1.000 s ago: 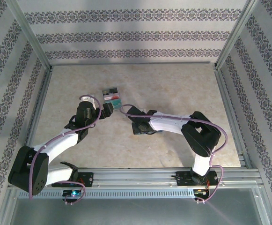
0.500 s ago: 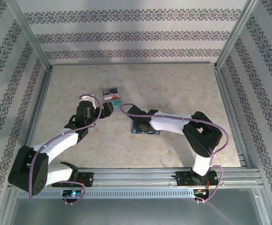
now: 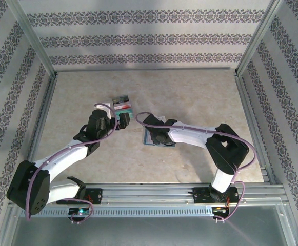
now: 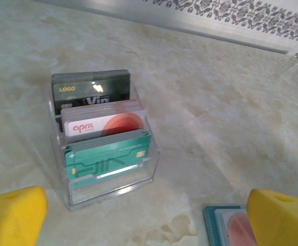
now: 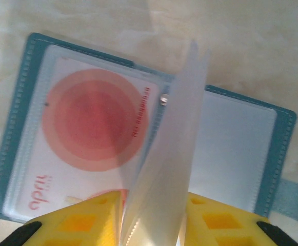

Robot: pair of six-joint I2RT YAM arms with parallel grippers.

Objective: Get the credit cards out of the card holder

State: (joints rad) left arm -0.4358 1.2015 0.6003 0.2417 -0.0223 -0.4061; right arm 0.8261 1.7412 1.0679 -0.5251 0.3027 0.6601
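Right wrist: card holder (image 5: pixel 231 154) open, sleeve (image 5: pixel 164 154) upright between narrow right fingers (image 5: pixel 82 223); left fingers (image 4: pixel 13 215) wide.

Grey card (image 4: pixel 91 88) reads "LOGO" and "VIP"; white-and-red card (image 4: pixel 102 124) reads "april".

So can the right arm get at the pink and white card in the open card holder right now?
Probably, but not directly. The card holder lies open under the right arm's jaws, yet the pink and white card sits inside a clear pocket, and a clear sleeve stands between the jaws.
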